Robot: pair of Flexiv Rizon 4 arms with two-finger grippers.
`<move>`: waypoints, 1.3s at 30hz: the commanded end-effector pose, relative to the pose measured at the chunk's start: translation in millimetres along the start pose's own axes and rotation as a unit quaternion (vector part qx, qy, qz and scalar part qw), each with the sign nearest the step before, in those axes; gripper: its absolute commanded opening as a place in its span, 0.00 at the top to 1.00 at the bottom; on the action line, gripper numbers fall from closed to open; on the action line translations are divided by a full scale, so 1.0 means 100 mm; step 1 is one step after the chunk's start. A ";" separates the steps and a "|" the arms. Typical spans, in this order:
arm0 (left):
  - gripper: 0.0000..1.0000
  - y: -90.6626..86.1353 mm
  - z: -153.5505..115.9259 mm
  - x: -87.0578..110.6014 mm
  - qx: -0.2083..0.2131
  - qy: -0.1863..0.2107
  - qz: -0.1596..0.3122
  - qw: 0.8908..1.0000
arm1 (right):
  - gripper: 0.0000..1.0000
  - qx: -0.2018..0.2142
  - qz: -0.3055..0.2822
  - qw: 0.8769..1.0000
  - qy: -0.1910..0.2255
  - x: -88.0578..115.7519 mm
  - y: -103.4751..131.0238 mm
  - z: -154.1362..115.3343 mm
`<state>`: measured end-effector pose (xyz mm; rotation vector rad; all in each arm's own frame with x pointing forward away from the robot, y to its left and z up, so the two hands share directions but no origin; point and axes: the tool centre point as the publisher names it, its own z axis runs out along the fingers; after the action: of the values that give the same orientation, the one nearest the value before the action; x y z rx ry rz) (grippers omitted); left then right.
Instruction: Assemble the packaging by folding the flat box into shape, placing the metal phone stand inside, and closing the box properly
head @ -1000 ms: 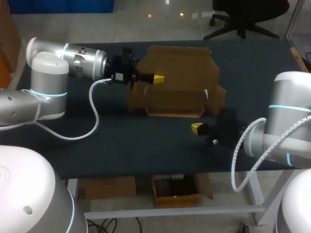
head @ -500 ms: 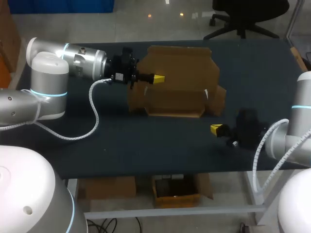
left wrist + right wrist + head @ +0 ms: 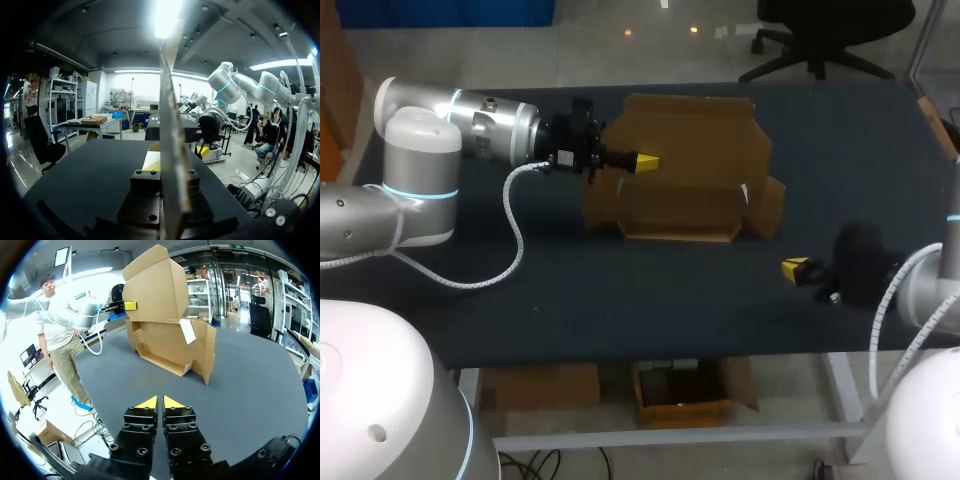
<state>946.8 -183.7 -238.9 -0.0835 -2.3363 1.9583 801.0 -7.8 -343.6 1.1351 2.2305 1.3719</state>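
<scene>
Retreating, that right gripper (image 3: 794, 268)?
— Yes, backed well clear of the box (image 3: 680, 190) mid-table, tips pressed together, empty. The left gripper (image 3: 645, 160) pinches its raised flap (edge-on in that wrist's view), so folding looks unfinished.

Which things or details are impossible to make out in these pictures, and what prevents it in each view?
1) The metal phone stand: it is visible in no view; the raised panels of the cardboard box may hide it.
2) The left hand: in the left wrist view the box panel, seen edge-on, covers one yellow fingertip.
3) The right hand: in the head view it is dark against the dark table; only its yellow tip is clear.
</scene>
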 end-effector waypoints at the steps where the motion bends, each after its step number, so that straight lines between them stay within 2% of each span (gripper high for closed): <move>1: 1.00 0.03 0.01 0.00 0.000 0.001 0.001 1.000 | 0.90 0.003 -0.002 1.000 0.000 -0.07 0.03 -0.04; 11: 1.00 0.03 0.01 0.00 0.000 0.001 0.001 1.000 | 0.65 0.012 -0.006 0.999 -0.030 -0.25 0.01 -0.01; 25: 1.00 0.03 0.01 0.00 0.000 0.001 0.001 1.000 | 0.64 0.025 -0.013 0.998 -0.061 -0.53 0.00 0.09; 39: 1.00 0.03 0.01 0.00 0.000 0.001 0.001 1.000 | 0.65 0.026 -0.030 0.998 -0.042 -0.77 0.10 0.37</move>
<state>946.8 -183.7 -238.9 -0.0833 -2.3364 1.9583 867.1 -41.4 -360.1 1.1114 2.2154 1.2244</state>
